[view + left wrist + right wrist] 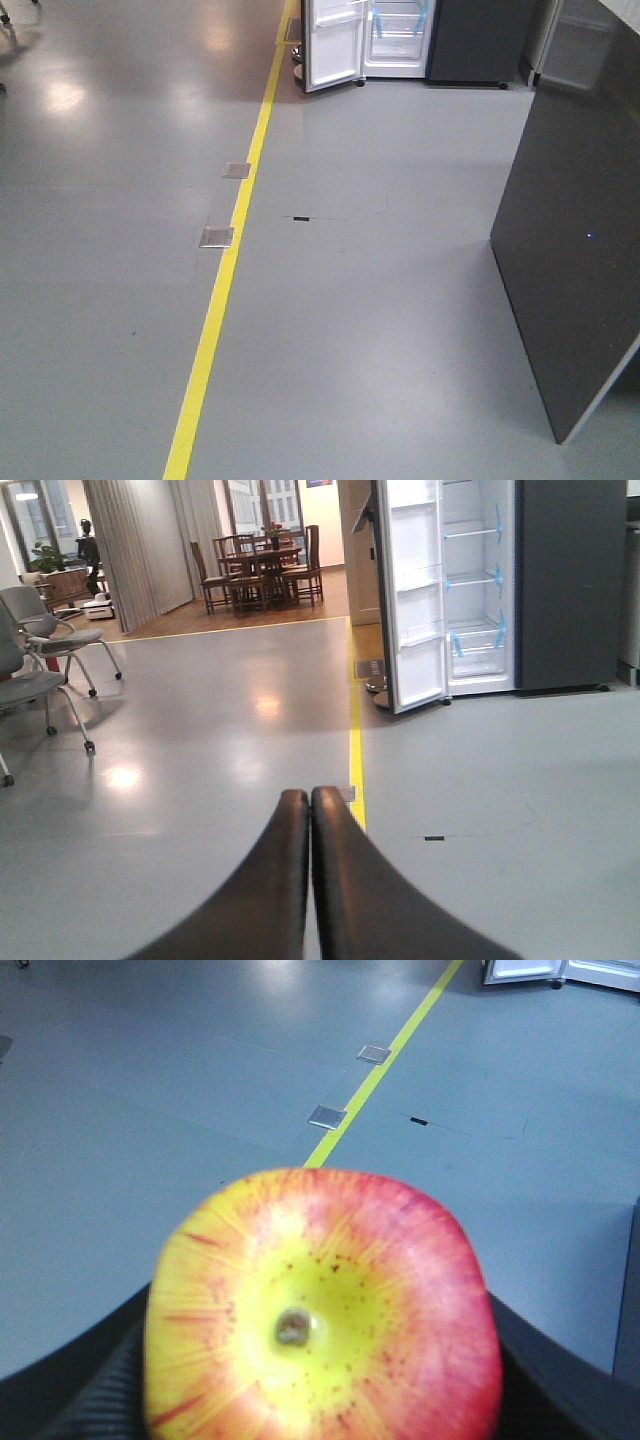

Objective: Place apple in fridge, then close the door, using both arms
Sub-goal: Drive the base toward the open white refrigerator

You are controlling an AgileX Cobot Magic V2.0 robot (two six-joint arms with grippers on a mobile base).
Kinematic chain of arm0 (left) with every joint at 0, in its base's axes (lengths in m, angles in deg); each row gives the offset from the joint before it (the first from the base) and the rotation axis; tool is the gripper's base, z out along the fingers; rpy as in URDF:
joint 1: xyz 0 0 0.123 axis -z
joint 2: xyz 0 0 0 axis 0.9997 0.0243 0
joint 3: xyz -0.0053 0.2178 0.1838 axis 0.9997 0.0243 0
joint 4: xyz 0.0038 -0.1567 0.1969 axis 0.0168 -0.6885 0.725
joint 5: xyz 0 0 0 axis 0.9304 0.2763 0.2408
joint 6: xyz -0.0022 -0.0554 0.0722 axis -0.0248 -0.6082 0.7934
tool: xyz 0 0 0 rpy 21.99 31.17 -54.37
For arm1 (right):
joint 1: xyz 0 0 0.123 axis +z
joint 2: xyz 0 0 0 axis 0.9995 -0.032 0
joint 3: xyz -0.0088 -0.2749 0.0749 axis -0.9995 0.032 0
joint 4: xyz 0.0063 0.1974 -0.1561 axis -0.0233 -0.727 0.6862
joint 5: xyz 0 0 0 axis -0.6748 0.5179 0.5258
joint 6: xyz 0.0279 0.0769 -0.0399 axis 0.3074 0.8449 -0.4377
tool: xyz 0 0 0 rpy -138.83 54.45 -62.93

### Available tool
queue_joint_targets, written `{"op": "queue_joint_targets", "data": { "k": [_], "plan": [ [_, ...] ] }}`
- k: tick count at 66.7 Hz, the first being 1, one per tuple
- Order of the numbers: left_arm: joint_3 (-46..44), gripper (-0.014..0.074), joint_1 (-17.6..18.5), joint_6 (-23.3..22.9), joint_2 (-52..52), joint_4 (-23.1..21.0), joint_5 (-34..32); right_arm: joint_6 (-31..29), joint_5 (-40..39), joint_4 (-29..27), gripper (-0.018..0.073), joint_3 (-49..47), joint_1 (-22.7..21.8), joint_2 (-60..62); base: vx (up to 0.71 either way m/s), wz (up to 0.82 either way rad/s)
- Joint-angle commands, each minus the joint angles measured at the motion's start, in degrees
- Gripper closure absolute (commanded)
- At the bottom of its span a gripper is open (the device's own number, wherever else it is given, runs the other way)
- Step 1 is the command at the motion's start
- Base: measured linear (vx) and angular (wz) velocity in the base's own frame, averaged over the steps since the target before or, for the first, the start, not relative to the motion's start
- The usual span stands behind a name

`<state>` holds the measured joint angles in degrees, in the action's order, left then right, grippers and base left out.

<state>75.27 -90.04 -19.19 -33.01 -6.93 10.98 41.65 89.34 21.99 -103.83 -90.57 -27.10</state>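
The apple (320, 1310), red with a yellow underside, fills the lower part of the right wrist view, and my right gripper (320, 1380) is shut on it, black fingers (70, 1400) showing on either side. My left gripper (310, 798) is shut with nothing in it, its black fingertips (292, 810) touching above the grey floor. The fridge (480, 580) stands far ahead, white inside with blue tape on its shelves. Its door (415, 590) hangs open to the left. The front view shows the fridge (400, 40) and door (335, 45) at the top edge; neither arm appears there.
A yellow floor line (225, 280) runs toward the fridge, with two metal floor plates (216, 237) beside it. A dark grey counter cabinet (570, 230) stands close on the right. Office chairs (40, 650) are at the left, dining chairs and a table (262, 570) beyond.
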Motion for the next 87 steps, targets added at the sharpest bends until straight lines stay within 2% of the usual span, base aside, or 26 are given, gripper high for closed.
{"op": "queue_joint_targets", "data": {
  "k": [1, 87],
  "plan": [
    [1.58, 0.0602, 0.45, -0.21, -0.85, -0.44, -3.99, -0.39, -3.79, -1.46, 0.0482, -1.31, -0.24, -0.46, 0.16, 0.10],
    [1.58, 0.0602, 0.45, -0.21, -0.85, -0.44, -3.99, -0.39, -3.79, -1.46, 0.0482, -1.31, -0.24, -0.46, 0.24, 0.01]
  ]
}}
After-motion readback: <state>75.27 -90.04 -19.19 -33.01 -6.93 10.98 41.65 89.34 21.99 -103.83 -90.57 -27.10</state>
